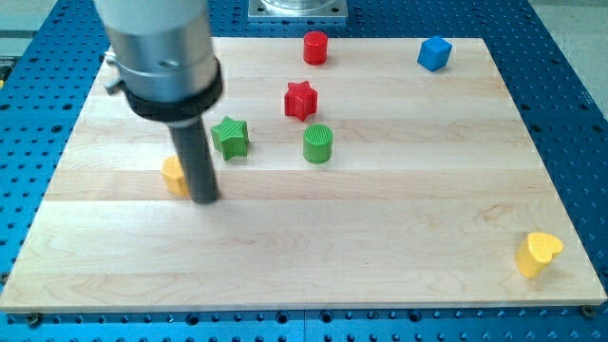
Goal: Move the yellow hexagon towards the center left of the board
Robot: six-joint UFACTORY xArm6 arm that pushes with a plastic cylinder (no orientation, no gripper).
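Note:
The yellow hexagon lies at the left middle of the wooden board, partly hidden behind my rod. My tip rests on the board touching the hexagon's right side, just below and to the left of the green star. The rod's wide grey body fills the view's top left.
A green cylinder stands right of the green star, a red star above it. A red cylinder and a blue cube sit near the top edge. A yellow heart lies at the bottom right.

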